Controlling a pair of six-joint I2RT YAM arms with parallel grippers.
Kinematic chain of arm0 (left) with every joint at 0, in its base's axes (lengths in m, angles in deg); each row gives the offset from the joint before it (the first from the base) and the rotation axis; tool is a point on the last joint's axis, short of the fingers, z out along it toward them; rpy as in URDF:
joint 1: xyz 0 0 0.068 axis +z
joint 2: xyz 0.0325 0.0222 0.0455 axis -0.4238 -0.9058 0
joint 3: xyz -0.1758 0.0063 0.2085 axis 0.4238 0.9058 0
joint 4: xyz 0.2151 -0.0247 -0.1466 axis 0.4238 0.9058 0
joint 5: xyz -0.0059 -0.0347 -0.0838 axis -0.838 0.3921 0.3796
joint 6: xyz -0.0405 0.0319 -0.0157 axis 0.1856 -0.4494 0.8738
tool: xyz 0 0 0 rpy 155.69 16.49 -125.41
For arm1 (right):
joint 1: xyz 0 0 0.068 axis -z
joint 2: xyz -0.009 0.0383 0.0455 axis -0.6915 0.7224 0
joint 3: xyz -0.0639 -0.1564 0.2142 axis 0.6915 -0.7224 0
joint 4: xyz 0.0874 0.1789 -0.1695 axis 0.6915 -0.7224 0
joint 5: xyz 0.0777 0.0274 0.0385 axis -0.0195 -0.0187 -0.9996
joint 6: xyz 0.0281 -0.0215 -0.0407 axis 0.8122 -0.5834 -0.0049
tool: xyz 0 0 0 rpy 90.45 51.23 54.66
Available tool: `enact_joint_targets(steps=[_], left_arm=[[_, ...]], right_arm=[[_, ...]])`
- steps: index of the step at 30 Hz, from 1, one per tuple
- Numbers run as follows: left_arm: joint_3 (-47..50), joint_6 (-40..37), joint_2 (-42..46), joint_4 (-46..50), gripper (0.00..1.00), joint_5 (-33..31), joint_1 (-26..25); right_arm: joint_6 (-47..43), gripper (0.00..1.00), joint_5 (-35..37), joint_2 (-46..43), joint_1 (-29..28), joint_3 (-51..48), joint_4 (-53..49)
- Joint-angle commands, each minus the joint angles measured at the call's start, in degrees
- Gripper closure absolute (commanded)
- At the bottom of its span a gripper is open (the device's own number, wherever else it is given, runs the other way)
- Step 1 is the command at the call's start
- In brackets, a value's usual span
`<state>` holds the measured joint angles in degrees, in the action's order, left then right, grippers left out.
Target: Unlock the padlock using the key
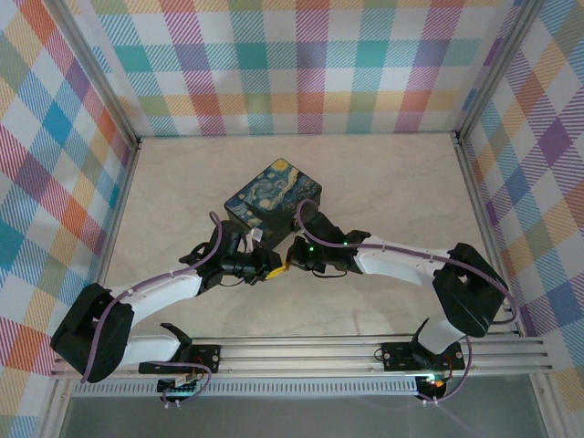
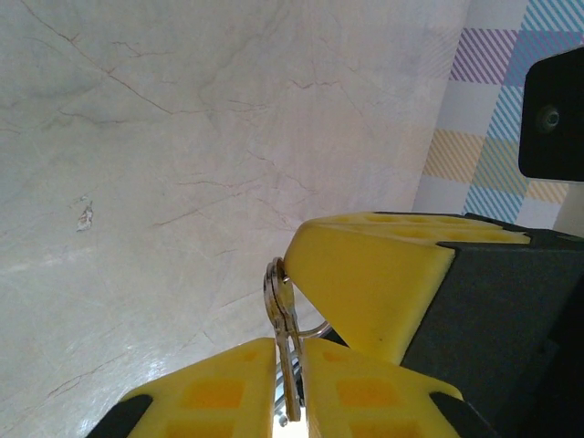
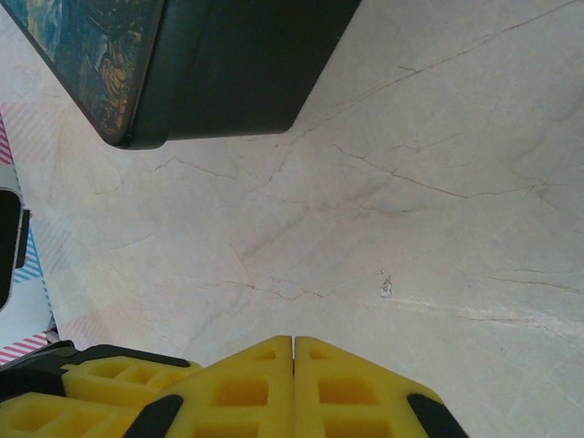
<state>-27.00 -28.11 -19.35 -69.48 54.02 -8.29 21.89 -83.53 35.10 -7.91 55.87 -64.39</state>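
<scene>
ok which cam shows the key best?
Left wrist: the key sits close-up, between the left fingers as they close on it. Top external: too small to tell where the arms meet. Right wrist: can't make it out.

You have a shiny bare-metal key (image 2: 284, 319), matt yellow plastic-looking fingers (image 2: 214, 392), and a smooth, faintly glossy marbled table (image 2: 182, 137) at eleven o'clock.

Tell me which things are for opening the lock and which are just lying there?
For the job:
the key, pinched in the right gripper
the right gripper, shut, close beside the left one

Just lying about:
the night-sky box, sitting on the table
</scene>
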Motion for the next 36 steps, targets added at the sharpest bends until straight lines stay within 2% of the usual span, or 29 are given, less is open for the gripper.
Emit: enact_joint_targets(steps=[1, 9, 11, 15, 20, 22, 24, 28, 32, 36], left_arm=[[-0.52, 0.21, 0.89, -1.24, 0.88, -0.57, -0.55], [-0.56, -0.12, 0.91, -0.38, 1.0, -1.06, -0.56], [-0.86, -0.85, 1.03, 0.57, 1.0, -1.19, -0.56], [-2.32, -4.21, 1.56, 4.36, 1.0, -1.54, -0.47], [-5.97, -9.62, -0.11, 9.84, 1.0, -0.97, -0.54], [-7.13, -10.86, -1.04, 10.93, 1.0, -0.48, -0.56], [-7.99, -11.6, -1.71, 10.77, 1.0, 0.42, -0.52], [-9.73, -14.9, -2.82, 10.32, 1.0, 3.17, -0.56], [-12.34, -22.21, -2.42, 12.83, 1.0, 5.21, -0.56], [-14.56, -27.84, -2.04, 13.63, 1.0, 8.18, -0.56]], right_arm=[[0.4, 1.0, -0.74, 0.42, 0.29, 0.56, 0.85], [0.36, 1.0, -0.21, -0.46, 0.28, -0.58, 0.82], [0.08, 0.99, -0.14, -0.63, 0.31, -0.66, 0.47], [-3.41, 0.84, 0.63, -1.92, 0.5, -0.67, -2.29], [-12.78, 0.63, 1.57, -5.34, 2.33, -2.1, -8.1], [-16.27, 0.56, -1.26, -6.87, 3.77, -3.87, -7.22], [-19.91, 0.53, -4.34, -8.11, 5.33, -5.52, -6.13], [-30.12, 0.51, -14.29, -10.74, 8.78, -8.05, -2.28], [-39.5, 0.5, -24.92, -15.27, 11.69, -9.02, -2.51], [-45.03, 0.49, -31.54, -19.94, 13.52, -10.16, -2.68]])
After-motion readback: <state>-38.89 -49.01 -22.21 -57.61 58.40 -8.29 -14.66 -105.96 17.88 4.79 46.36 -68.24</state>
